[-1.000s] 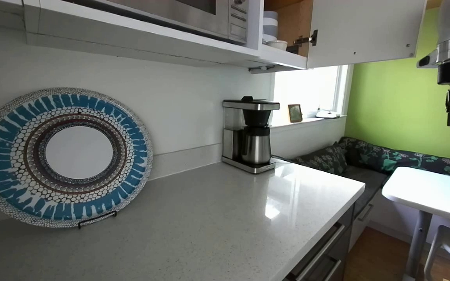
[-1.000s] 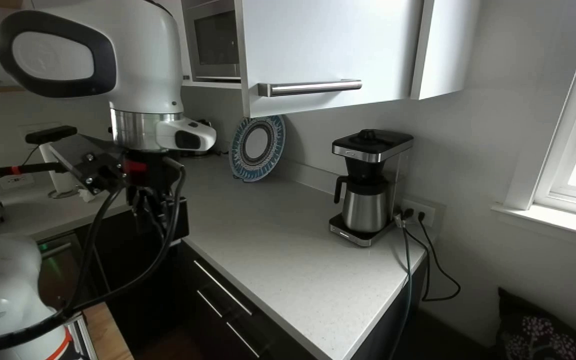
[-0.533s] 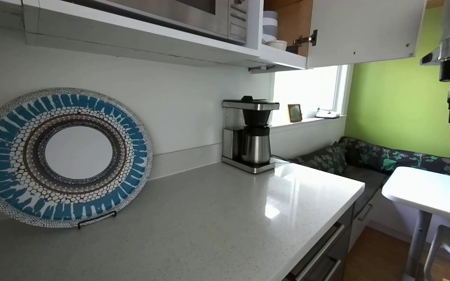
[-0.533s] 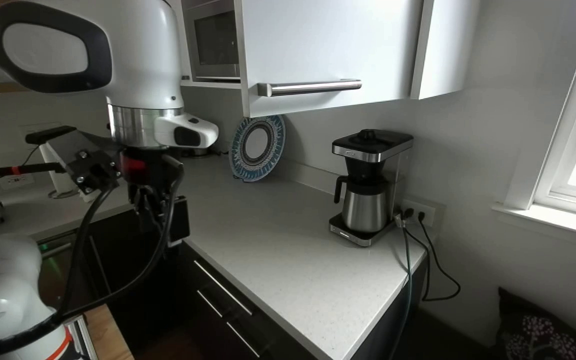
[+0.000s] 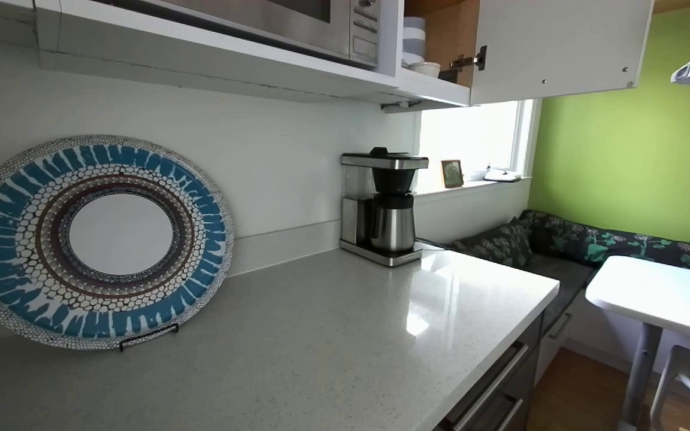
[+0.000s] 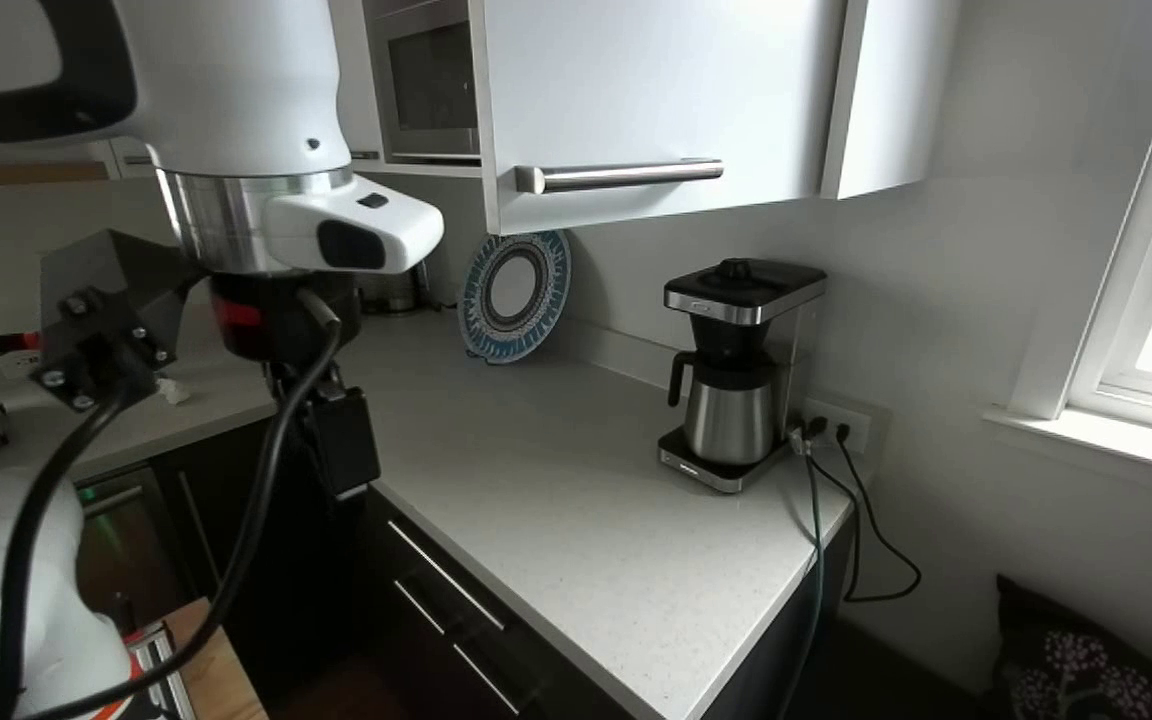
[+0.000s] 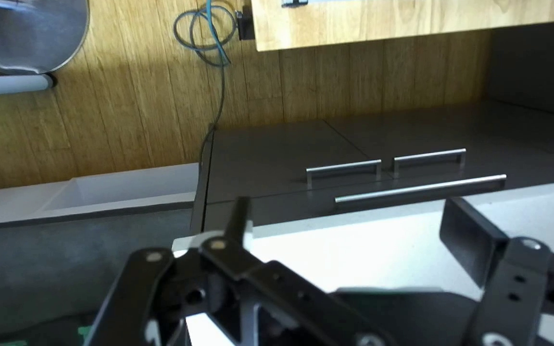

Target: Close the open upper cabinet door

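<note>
While the door point(image 6: 656, 105) stands open, the jaws, wide apart, hang lower than it, so a swing at this height could pass underneath

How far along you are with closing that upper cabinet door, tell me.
Done: nothing visible; the upper cabinet door stands swung out on its hinge. In hand: nothing; the gripper is open in the wrist view, apart from the door in both exterior views. Left: the whole swing shut, probably by pushing near the handle.
</note>
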